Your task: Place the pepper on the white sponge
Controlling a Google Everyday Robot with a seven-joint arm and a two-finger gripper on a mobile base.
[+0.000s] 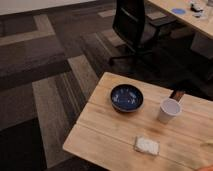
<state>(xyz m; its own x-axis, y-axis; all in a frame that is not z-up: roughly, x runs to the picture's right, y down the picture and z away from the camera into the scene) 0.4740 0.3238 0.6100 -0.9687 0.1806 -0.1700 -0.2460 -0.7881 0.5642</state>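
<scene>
The white sponge (146, 145) lies flat on the wooden table (105, 135), near its front edge. My gripper is almost out of view, at the right side of the picture. I cannot make out the pepper. A thin orange-red sliver (207, 168) shows at the bottom right corner, and I cannot tell what it is.
A dark blue bowl (126, 97) stands behind and left of the sponge. A white round cup (168, 110) stands to its right, with a small dark object (177, 94) just behind it. A black office chair (134, 25) and a second table (192, 15) stand beyond, on patterned carpet.
</scene>
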